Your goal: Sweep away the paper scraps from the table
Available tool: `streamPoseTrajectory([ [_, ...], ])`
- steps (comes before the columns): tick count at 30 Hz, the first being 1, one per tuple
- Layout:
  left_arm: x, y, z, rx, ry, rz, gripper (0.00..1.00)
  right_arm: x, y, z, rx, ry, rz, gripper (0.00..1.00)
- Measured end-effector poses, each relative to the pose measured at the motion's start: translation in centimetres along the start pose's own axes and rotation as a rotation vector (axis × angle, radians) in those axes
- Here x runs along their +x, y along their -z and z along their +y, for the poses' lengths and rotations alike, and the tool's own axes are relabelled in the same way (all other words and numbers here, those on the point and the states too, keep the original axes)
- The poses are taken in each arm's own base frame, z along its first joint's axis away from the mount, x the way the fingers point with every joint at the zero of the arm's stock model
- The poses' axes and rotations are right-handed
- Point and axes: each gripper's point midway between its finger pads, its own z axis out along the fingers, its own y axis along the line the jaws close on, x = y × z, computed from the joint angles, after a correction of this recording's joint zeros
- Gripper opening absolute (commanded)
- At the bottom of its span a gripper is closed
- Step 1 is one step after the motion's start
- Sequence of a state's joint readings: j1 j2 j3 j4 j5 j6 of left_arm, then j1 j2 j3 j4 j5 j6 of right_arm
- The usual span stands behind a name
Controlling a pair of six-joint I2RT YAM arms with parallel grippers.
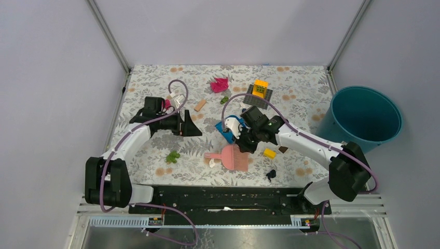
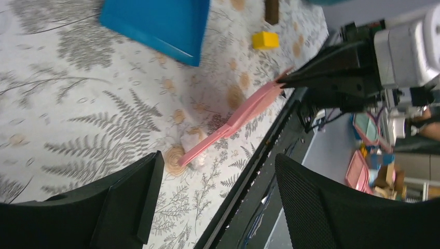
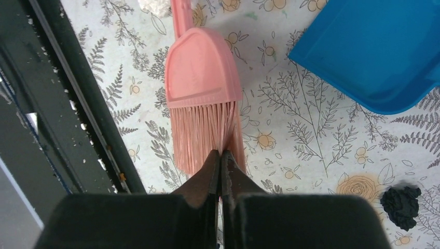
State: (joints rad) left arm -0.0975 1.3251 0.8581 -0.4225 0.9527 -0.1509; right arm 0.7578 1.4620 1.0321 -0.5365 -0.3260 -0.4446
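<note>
One pink brush point(image 1: 228, 156), handle pointing left, bristles in right hand point(image 3: 221, 158)

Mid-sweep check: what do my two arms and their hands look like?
The left arm and right arm match: white link shells, black joints and black shoulder blocks, each carrying a looping purple cable. The left hand and right hand are black, with two broad wedge-shaped fingers tapering to the tips.

Left hand point(image 2: 218, 174) spread wide; right hand point(image 3: 220, 154) tightly closed.
</note>
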Motion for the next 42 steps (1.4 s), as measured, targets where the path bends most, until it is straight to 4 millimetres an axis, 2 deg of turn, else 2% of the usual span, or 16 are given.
streamPoseTrajectory([
  [5,2.0,-2.0,-1.7,0.111,-0.154,0.092,0.80,-1.1,1.1,0.5,-0.031,0.011,-0.015,0.00],
  [9,4.0,-4.1,-2.2,0.167,-0.253,0.175,0.80,-1.6,1.9,1.1,-0.050,0.014,-0.038,0.00],
  [16,4.1,-5.7,-1.3,0.194,-0.365,0.155,0.69,-1.4,2.8,1.9,-0.073,-0.008,-0.045,0.00],
  [22,5.0,-6.7,-1.4,0.246,-0.347,0.189,0.69,-1.2,3.5,0.6,-0.052,-0.100,-0.063,0.00],
  [28,5.4,-7.1,-2.3,0.290,-0.340,0.200,0.48,-1.0,4.3,-1.4,-0.025,-0.205,-0.092,0.00],
  [31,5.7,-7.4,-2.0,0.290,-0.319,0.215,0.35,-1.0,4.3,-1.7,-0.028,-0.226,-0.098,0.00],
  [34,5.9,-7.8,-1.5,0.284,-0.290,0.230,0.29,-1.0,4.2,-1.6,-0.044,-0.236,-0.101,0.00],
  [38,5.6,-8.0,-1.6,0.289,-0.271,0.235,0.09,-1.2,4.3,-1.9,-0.040,-0.241,-0.113,0.00],
  [40,5.5,-8.0,-2.0,0.308,-0.272,0.239,0.01,-1.3,4.3,-2.4,-0.026,-0.243,-0.125,0.16],
  [42,5.3,-7.8,-2.6,0.323,-0.275,0.250,0.00,-1.2,4.4,-2.8,-0.016,-0.250,-0.126,0.42],
])
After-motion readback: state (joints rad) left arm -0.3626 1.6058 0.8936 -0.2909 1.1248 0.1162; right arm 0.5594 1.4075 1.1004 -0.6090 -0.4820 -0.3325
